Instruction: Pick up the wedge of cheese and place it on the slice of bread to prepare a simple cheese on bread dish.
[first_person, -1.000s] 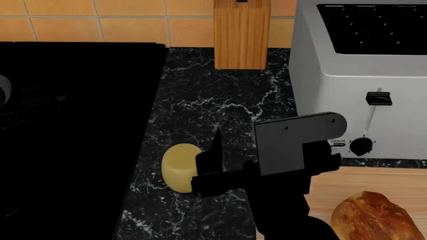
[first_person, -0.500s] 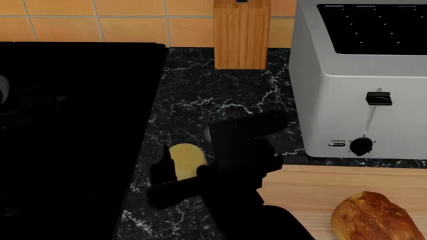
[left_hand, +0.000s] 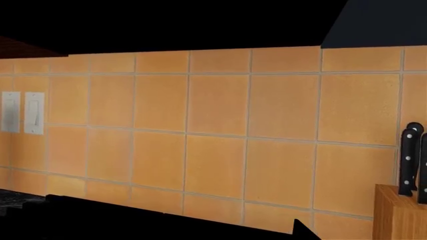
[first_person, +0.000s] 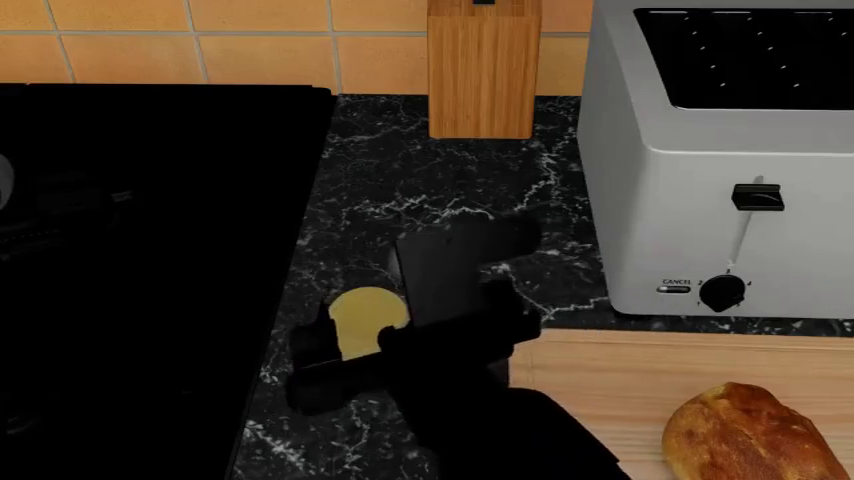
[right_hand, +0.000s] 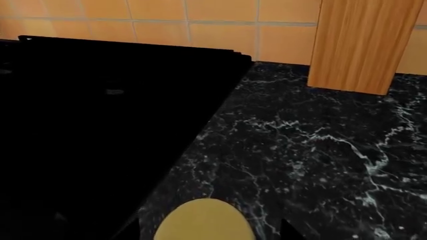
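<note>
The wedge of cheese (first_person: 363, 312), a pale yellow stub, lies on the black marble counter beside the stove. My right gripper (first_person: 350, 342) is low over it and open, one dark finger on each side. In the right wrist view the wedge of cheese (right_hand: 203, 221) sits between the two fingertips (right_hand: 130, 231), with a gap on both sides. The slice of bread (first_person: 750, 436), a golden-brown crusty loaf, rests on the wooden cutting board (first_person: 627, 375) at the front right. The left wrist view faces the tiled wall, and only a dark edge of the left gripper shows.
A black stove (first_person: 147, 260) fills the left side. A silver toaster (first_person: 721, 150) stands at the back right, close behind the board. A wooden knife block (first_person: 483, 70) stands against the tiled wall; its knife handles (left_hand: 410, 160) show in the left wrist view.
My right gripper has moved left from over the board's edge and come down around the cheese. The cheese and the bread have stayed in place.
</note>
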